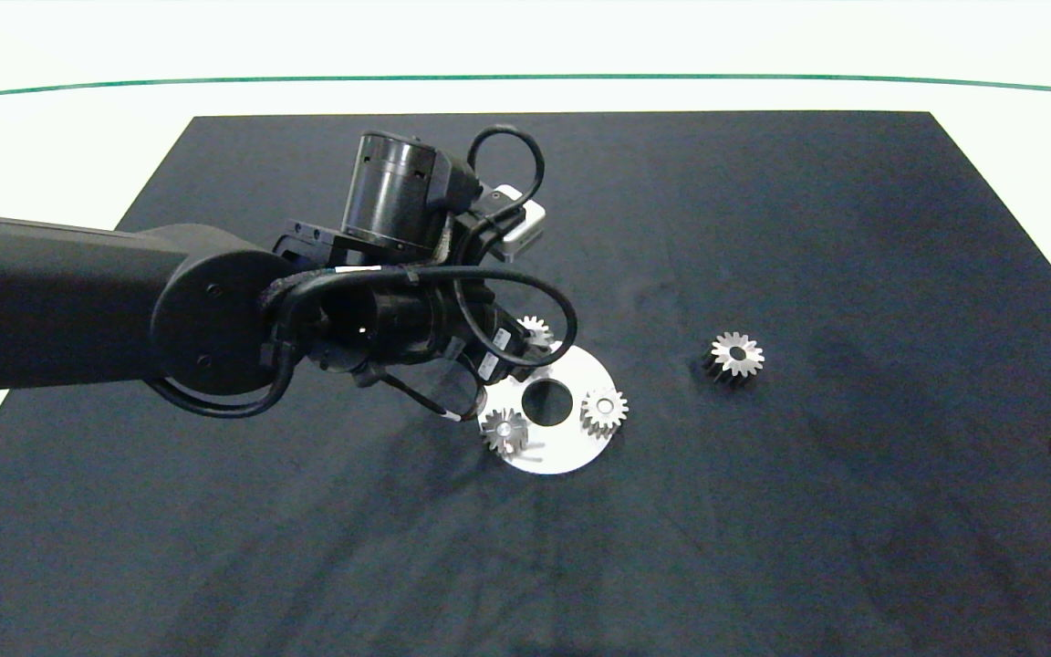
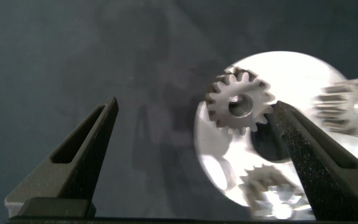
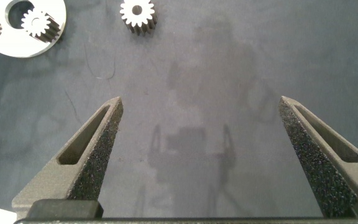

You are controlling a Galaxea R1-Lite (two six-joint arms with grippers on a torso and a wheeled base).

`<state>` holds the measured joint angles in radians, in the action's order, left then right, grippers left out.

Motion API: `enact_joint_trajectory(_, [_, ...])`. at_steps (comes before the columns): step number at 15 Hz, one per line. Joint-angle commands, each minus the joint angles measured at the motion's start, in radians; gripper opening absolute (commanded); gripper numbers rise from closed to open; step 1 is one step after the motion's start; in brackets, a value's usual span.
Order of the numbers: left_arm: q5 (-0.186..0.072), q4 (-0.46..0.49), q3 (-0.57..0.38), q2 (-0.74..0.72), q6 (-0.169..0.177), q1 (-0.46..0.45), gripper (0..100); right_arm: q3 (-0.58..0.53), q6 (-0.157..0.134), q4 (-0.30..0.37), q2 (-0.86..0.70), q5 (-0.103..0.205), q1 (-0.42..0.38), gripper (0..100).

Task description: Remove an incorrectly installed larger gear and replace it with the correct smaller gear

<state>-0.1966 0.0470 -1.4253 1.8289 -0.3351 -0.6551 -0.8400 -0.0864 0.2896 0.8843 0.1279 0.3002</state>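
Dark navy mat, silver disc, silver-faced, dark-sided larger gear

Two dark arms, both grippers open.
Left gripper fingers spread wide, pointing down; right gripper fingers equally wide apart.

1. The head camera looks steeply down from above on the whole dark mat on the desk, from some way off.
2. The left wrist camera sits close over the round silver plate, looking out between the left pincer fingers.
3. The right wrist camera looks across bare mat from farther back, between the right pincer fingers.
4. All three views share the plate; the head and right wrist views also share the lone gear lying on the mat.
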Motion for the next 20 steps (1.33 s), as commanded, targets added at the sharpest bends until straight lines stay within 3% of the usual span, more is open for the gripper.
enact_joint_trajectory(1, [-0.003, -0.001, -0.018, -0.008, -0.004, 0.014, 100, 0.001, -0.001, 0.002, 0.001, -0.001, 0.000, 100])
enact_joint_trajectory(10, [-0.001, -0.003, -0.026, 0.007, -0.005, 0.031, 100, 0.004, -0.001, 0.002, -0.001, -0.001, 0.000, 100])
enact_joint_trajectory(20, [-0.003, -0.016, -0.015, 0.050, -0.005, 0.166, 100, 0.025, 0.000, 0.000, -0.002, -0.004, 0.000, 100])
